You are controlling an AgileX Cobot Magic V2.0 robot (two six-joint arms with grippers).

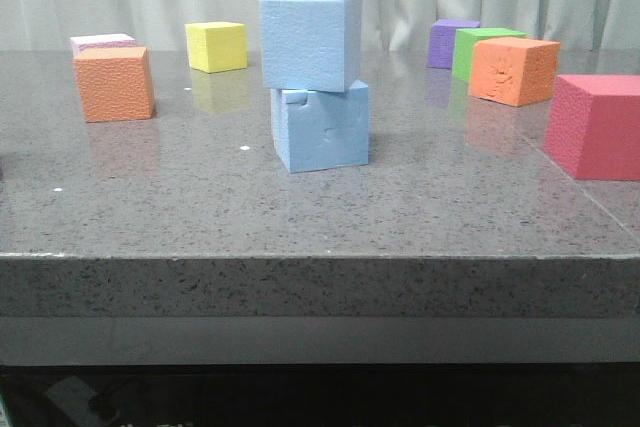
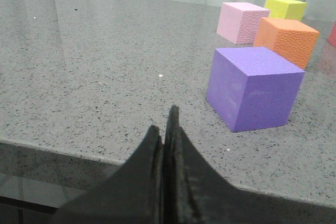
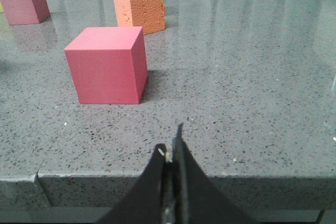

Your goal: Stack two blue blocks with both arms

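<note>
In the front view the plain light blue block (image 1: 310, 41) rests on top of the grooved, notched light blue block (image 1: 322, 126) near the middle of the table, its edges turned slightly off the lower one's. Neither arm shows in that view. My left gripper (image 2: 165, 124) is shut with nothing in it, hovering over the table's near edge beside a purple cube (image 2: 253, 87). In the same way my right gripper (image 3: 171, 145) is shut and empty at the table's front edge, short of a red cube (image 3: 107, 65). Neither wrist view shows the blue blocks.
Around the stack stand an orange cube (image 1: 114, 83) with a pink one (image 1: 101, 43) behind it, a yellow cube (image 1: 217, 46), a purple cube (image 1: 451, 42), a green cube (image 1: 483, 47), another orange cube (image 1: 514, 71) and a red cube (image 1: 598, 125) at the right.
</note>
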